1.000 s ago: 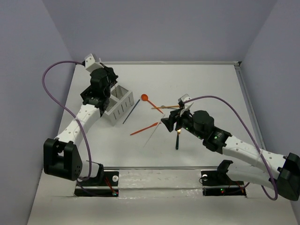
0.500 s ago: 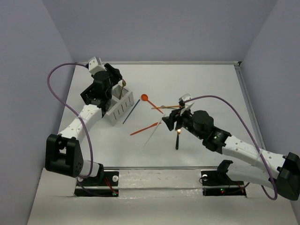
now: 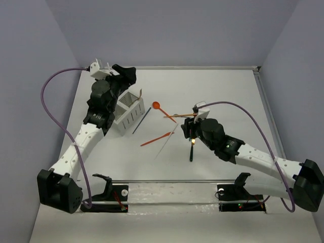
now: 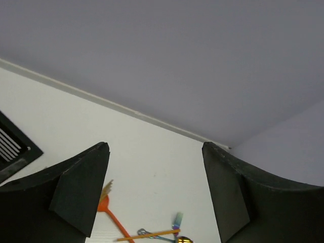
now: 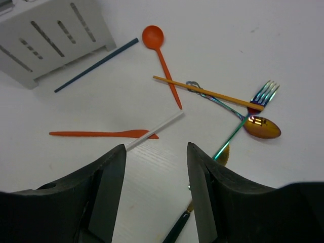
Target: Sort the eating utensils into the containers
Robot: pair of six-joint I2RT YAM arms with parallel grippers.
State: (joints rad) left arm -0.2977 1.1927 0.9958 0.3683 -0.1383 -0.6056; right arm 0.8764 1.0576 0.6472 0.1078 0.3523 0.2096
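Top view: my left gripper (image 3: 129,76) is hanging open and empty just behind the caddy (image 3: 130,110). My right gripper (image 3: 186,128) is nearer the loose utensils.

Left wrist: my jaws are gaping, holding nothing.

Right wrist: my jaws are standing apart, empty. The stick (image 5: 154,131) is lying just ahead, slanting across the gap.

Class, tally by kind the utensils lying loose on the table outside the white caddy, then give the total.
Sticks: 3 (dark blue stick, orange-yellow stick, white stick)
Spoons: 2 (orange spoon, gold spoon)
Knives: 1 (orange knife)
Forks: 1 (teal fork)
Kind unclear: 1 (dark-handled utensil)
Total: 8
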